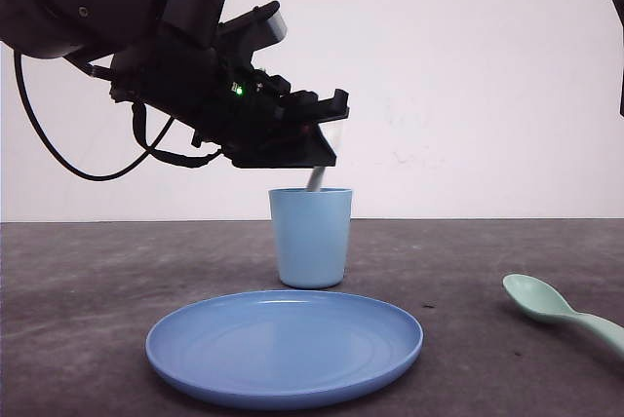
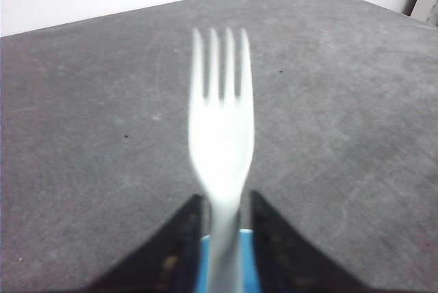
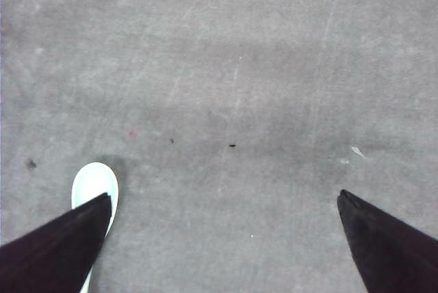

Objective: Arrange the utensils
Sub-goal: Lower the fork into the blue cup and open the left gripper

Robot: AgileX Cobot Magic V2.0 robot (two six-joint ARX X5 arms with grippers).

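Overhead, the left gripper (image 1: 327, 139) hangs just above the light blue cup (image 1: 310, 237), its jaws closed on the white fork (image 2: 221, 129); the handle sits between the fingers and the tines point away from the wrist, while the handle's lower end dips toward the cup's mouth. Before the cup lies the round blue plate (image 1: 285, 349), apart from it. Rightward, bare grey table (image 1: 458, 261) separates them from the mint-green spoon (image 1: 561, 310) near the right edge. The right gripper (image 3: 222, 238) hovers wide apart and empty, one finger (image 3: 61, 245) overlapping the spoon's bowl.
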